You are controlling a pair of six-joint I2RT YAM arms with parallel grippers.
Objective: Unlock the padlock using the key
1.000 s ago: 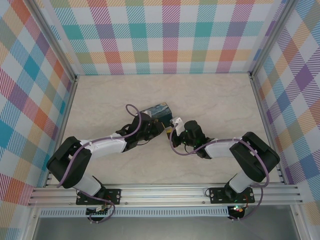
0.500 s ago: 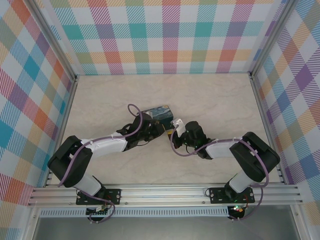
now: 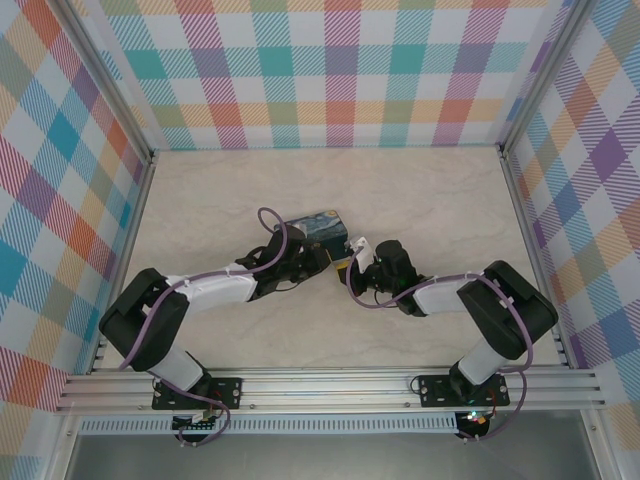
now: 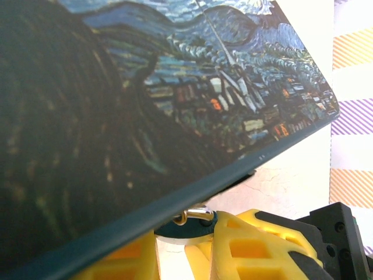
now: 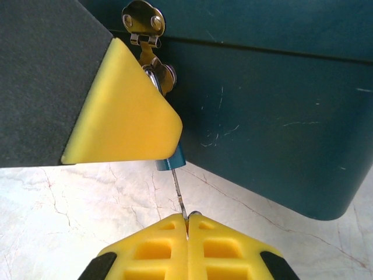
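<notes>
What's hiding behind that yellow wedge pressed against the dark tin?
The padlock: only its blue bottom end peeks out, with the thin key reaching it. A glint of shackle shows by the tin's hasp; the rest is covered.

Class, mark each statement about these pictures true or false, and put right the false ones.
1. The right gripper pinches the key. True.
2. The key's tip meets the bottom of the padlock. True.
3. The padlock lies loose on the table. False: it hangs at the hasp of the tin, clamped by the left gripper.
4. The tin is plain white. False: its top bears a painted night sky.
</notes>
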